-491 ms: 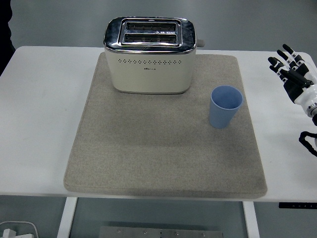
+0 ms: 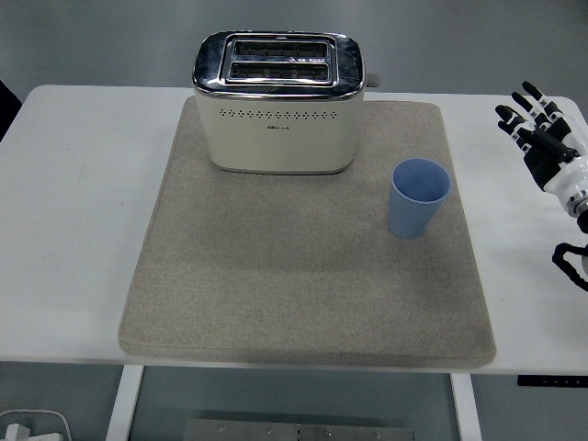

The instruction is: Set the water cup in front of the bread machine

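Observation:
A light blue water cup point(image 2: 418, 197) stands upright and empty on the grey mat point(image 2: 303, 276), to the right of and a little nearer than the bread machine. The cream and chrome bread machine point(image 2: 278, 103), a two-slot toaster, stands at the mat's far middle. My right hand point(image 2: 537, 124) is at the right edge over the bare table, well to the right of the cup, fingers spread and holding nothing. The left arm is out of view.
The mat lies on a white table point(image 2: 73, 202). A black part point(image 2: 571, 262) of the robot shows at the right edge below the hand. A white object point(image 2: 32, 427) lies on the floor at bottom left.
The right hand has shifted very slightly. A dark shape at the far left edge has drawn back. The cup and toaster have not moved.

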Controlling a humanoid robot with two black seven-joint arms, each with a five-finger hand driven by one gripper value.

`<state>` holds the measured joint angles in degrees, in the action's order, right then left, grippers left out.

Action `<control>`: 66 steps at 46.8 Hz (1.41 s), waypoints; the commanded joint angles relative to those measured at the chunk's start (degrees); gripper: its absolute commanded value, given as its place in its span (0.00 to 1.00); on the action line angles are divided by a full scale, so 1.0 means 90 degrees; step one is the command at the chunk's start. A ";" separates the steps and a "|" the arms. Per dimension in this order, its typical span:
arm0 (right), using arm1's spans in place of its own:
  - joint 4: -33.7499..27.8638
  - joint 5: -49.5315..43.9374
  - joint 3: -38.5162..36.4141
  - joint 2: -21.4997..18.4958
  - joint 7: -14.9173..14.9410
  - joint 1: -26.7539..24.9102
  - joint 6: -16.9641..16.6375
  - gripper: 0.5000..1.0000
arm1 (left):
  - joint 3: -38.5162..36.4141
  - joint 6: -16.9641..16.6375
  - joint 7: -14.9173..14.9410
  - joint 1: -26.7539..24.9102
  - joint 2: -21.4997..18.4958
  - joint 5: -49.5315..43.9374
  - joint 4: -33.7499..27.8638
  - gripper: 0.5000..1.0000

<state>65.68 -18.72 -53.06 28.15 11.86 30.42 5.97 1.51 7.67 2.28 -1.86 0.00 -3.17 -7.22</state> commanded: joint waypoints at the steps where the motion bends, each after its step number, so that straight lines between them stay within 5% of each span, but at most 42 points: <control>1: -0.0002 0.0000 0.0007 0.0007 0.0000 -0.0001 0.0000 0.89 | -0.0002 -0.0003 0.0000 0.0001 0.0000 0.0001 -0.0018 1.00; 66: -0.0129 -0.0010 -0.0003 0.0397 0.0039 0.0038 0.0059 0.88 | 0.0008 -0.0003 0.0000 0.0001 0.0000 0.0001 -0.0008 1.00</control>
<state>64.51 -18.72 -53.08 31.69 12.21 30.57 6.36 1.57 7.64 2.27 -1.85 0.00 -3.16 -7.29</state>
